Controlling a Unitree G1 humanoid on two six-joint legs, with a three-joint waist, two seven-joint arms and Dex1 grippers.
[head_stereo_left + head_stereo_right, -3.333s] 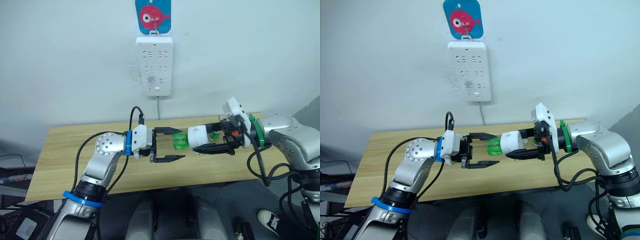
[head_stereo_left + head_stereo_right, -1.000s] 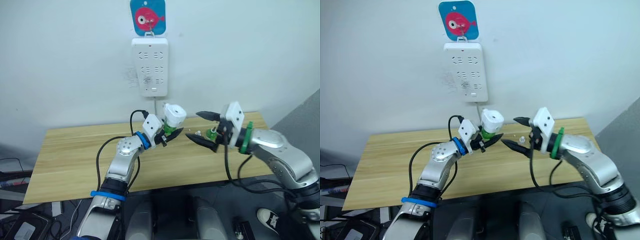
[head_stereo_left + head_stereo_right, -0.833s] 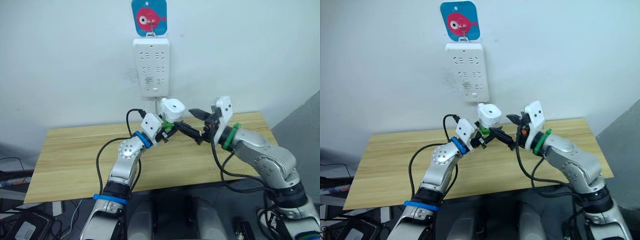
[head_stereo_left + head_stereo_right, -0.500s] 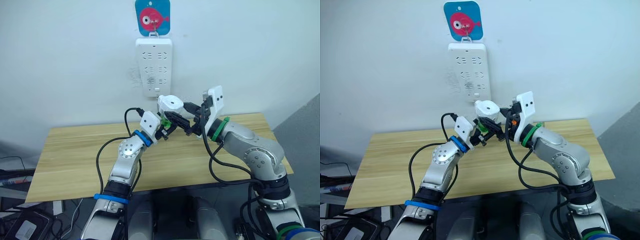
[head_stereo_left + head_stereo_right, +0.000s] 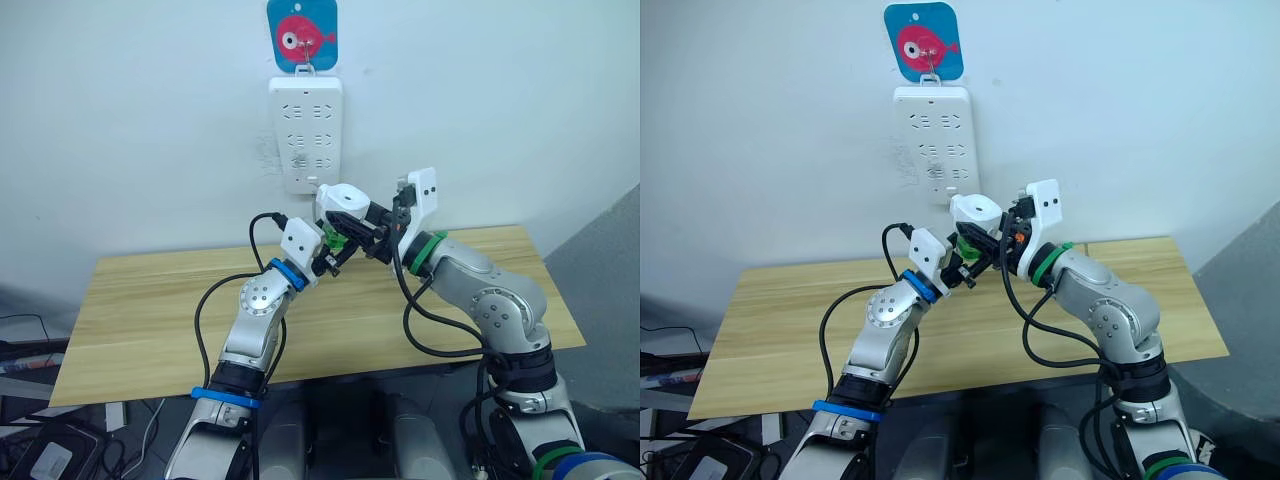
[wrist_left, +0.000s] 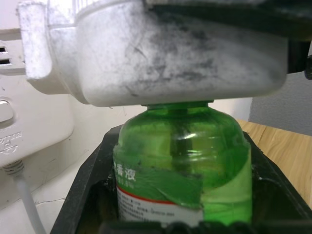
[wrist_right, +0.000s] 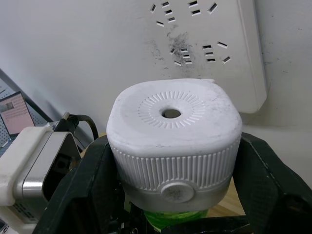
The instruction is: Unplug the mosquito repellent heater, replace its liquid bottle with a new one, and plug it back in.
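A wooden tabletop [image 5: 150,300] stands against a white wall bearing a power strip [image 5: 305,135]. Above its far edge, the left tool [image 5: 335,252] grips the green bottle [image 6: 183,165]; the right tool [image 7: 170,204] clasps the mosquito repellent heater [image 7: 173,141], whose vent hole shows from the right wrist.

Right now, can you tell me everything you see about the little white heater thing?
The heater is a small white plastic box with rounded corners, a bit smudged. Its top has a round hole ringed by fine ridges, and a small button sits on its ribbed side. A green bottle sticks out underneath. It is held up near the wall power strip, with the right gripper around it.
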